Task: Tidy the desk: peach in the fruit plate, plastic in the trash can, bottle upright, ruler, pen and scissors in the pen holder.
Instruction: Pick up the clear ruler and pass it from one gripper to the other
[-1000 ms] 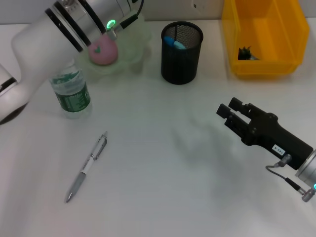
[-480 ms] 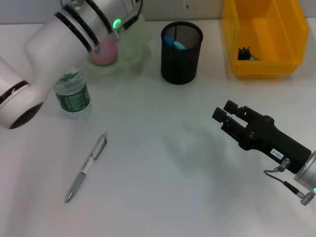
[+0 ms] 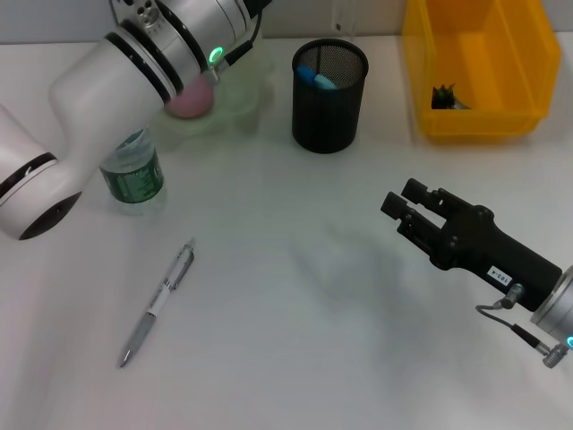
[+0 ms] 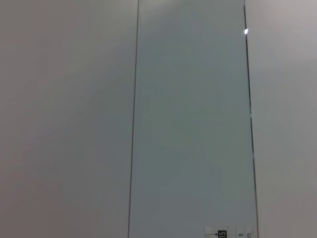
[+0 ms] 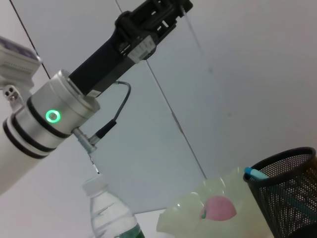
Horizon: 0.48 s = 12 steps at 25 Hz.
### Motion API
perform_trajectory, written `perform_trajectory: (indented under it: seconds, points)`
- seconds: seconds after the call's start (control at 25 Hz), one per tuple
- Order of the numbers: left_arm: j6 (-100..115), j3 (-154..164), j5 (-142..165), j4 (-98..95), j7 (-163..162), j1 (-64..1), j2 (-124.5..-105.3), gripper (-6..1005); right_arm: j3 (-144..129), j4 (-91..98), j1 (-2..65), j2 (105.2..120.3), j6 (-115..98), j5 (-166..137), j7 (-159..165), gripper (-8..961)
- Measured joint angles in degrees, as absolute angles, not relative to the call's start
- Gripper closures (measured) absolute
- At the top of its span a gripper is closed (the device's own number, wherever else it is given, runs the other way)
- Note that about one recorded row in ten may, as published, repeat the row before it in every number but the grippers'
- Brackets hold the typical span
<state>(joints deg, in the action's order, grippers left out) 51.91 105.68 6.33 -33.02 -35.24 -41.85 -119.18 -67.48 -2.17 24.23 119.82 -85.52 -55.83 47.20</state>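
Left gripper [image 5: 181, 7] raised at the rear, gripping the clear ruler [image 3: 343, 16].

I am holding it above the pen holder [image 3: 329, 95]. My right gripper [image 3: 400, 204] is hovering with parted fingers, well apart from the pen [image 3: 158, 303] lying on the desk [image 3: 295, 340].

Glossy white left arm shell [image 3: 54, 134], ending in a silver wrist collar [image 3: 175, 40] banded with black rings and lit by a small green lamp [image 3: 215, 55]. Matte black, blocky right gripper [image 3: 405, 208] bearing a small white label [image 3: 501, 277]. Behind it a silver cuff [image 3: 557, 313] with thin grey cable [image 3: 510, 318] looping to a metal plug. Same black body, white label and looping cable on the left gripper [image 5: 171, 7].
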Motion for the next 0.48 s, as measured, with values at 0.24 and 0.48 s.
perform_trajectory:
  seconds: [0.24,0.48]
  points:
    - [51.65,107.16,5.44,-32.00,-35.27,-42.69,-119.18,555,-67.78,-2.23,24.27,119.88,-85.52,-55.83,47.20,470]
    - [51.59,107.49,3.92,-31.39,-34.81,-42.79,-119.18,551,-67.77,-2.44,24.17,119.88,-85.52,-56.52,47.90,470]
